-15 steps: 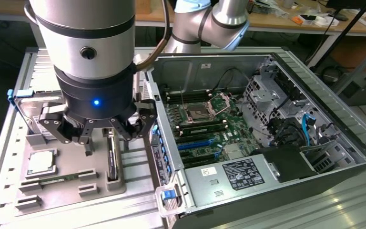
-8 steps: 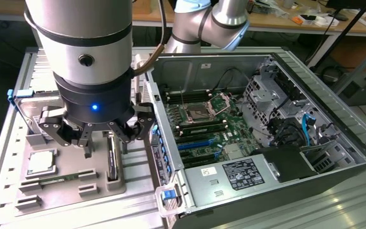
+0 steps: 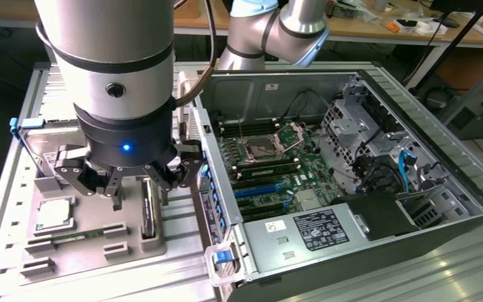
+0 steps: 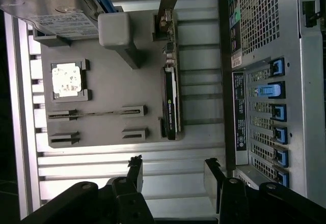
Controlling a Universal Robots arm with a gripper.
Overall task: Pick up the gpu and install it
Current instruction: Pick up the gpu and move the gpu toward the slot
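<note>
The gripper (image 3: 139, 192) is held open over the gpu (image 3: 148, 214), lower left of the exterior view. The gpu is stood on its thin edge and may be toppled by a misaligned descent.

Jaws spread above gpu (image 3: 148, 212), edgewise in grey tray (image 3: 86, 250), open case (image 3: 250, 94) beside

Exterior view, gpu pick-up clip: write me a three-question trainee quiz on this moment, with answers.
1. True or false: the gripper is holding the gpu.
2. How does the gpu sit in the gray tray? A lying flat; B standing on edge in a slot; C hanging over the rim.
3. Fill in: the gripper's jaws are ____.
Key: 1 false; 2 B; 3 open.
</note>
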